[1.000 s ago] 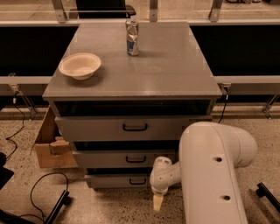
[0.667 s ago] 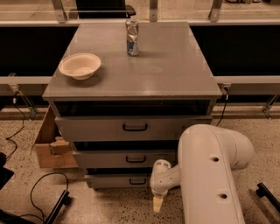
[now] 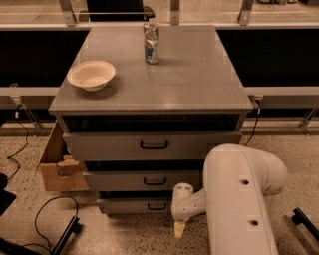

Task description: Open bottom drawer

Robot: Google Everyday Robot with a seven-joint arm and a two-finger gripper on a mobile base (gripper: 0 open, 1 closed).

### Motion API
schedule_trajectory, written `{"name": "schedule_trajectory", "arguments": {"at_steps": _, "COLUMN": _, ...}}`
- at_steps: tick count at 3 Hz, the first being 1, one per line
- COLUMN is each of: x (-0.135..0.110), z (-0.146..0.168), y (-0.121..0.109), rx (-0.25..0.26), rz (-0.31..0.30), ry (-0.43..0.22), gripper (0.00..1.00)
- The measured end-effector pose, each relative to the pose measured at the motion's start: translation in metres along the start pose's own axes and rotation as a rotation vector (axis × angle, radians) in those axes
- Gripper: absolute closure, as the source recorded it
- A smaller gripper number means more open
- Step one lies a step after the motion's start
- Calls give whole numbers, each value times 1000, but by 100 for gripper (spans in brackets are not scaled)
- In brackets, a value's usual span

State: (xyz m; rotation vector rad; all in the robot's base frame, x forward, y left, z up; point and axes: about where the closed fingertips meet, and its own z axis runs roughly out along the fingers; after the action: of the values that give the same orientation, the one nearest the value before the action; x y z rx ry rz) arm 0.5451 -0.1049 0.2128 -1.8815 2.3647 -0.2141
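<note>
One gripper [image 3: 179, 229], grip state impossible to tell, hanging low; loop handle [image 3: 157, 205] of bottom drawer [image 3: 124, 205] close at ten o'clock.

- Looks like a robot test lab, not a home.
- Speckled terrazzo floor [image 3: 124, 236], loose cables [image 3: 44, 211], open cardboard box [image 3: 54, 167] beside a lone grey cabinet [image 3: 169, 79].
- Metal rail posts [image 3: 174, 11] behind.
- White arm's gripper [image 3: 179, 230] low, near the bottom drawer [image 3: 124, 205].

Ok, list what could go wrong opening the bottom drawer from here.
The gripper hangs right of the small handle on the bottom drawer, pointing at the floor; it may miss it or catch the middle drawer just above. A hard tug might topple the can on top.
</note>
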Motion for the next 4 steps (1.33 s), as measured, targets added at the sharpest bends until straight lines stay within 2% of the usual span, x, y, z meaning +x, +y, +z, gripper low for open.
{"name": "schedule_trajectory", "arguments": {"at_steps": 2, "x": -5, "z": 21, "y": -22, "rx": 2, "rz": -27, "ry": -23, "gripper": 0}}
{"name": "schedule_trajectory", "arguments": {"at_steps": 3, "x": -10, "z": 30, "y": -31, "rx": -5, "rz": -26, "ry": -46, "gripper": 16}}
{"name": "schedule_trajectory", "arguments": {"at_steps": 4, "x": -11, "z": 36, "y": -31, "rx": -12, "rz": -15, "ry": -66, "gripper": 37}}
